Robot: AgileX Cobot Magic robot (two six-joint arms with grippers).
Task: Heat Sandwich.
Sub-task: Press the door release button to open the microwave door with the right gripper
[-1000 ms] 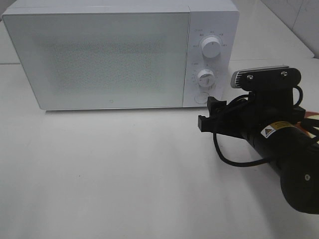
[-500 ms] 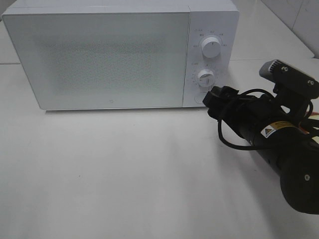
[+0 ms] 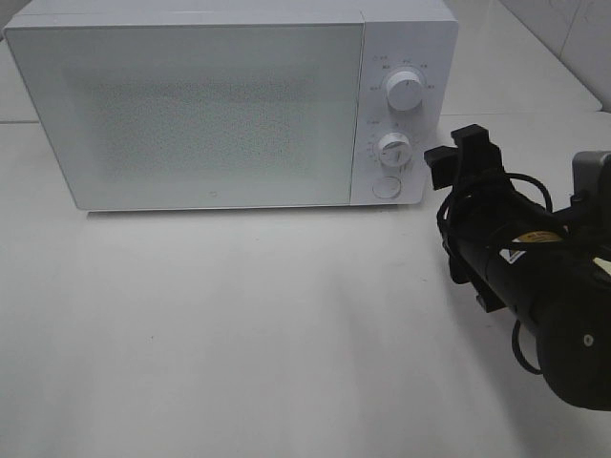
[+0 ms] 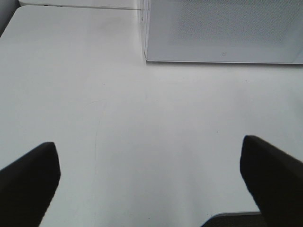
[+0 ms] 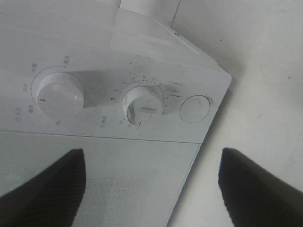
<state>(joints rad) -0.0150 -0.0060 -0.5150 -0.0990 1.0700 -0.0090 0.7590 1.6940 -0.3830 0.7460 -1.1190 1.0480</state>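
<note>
A white table [image 3: 239, 334] carried a closed white microwave [image 3: 191, 105], which stood just ahead of the right gripper [image 3: 456, 155].

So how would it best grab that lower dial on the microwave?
Grip the lower dial by its round rim, coming straight at the front of the microwave. It stands out from the panel as a short cylinder, so the open right gripper could put one finger on each side.

The microwave [image 3: 191, 114] stands at the back of the bench [image 3: 239, 334], with its door on the left and, on the right, an upper knob [image 3: 405, 91] above a lower knob [image 3: 392, 148] above a button [image 3: 386, 187]. The right pincer [image 3: 461, 153] is just right of the lower knob. The left pincer [image 4: 149, 151] is over the bench before the microwave's left corner.
</note>
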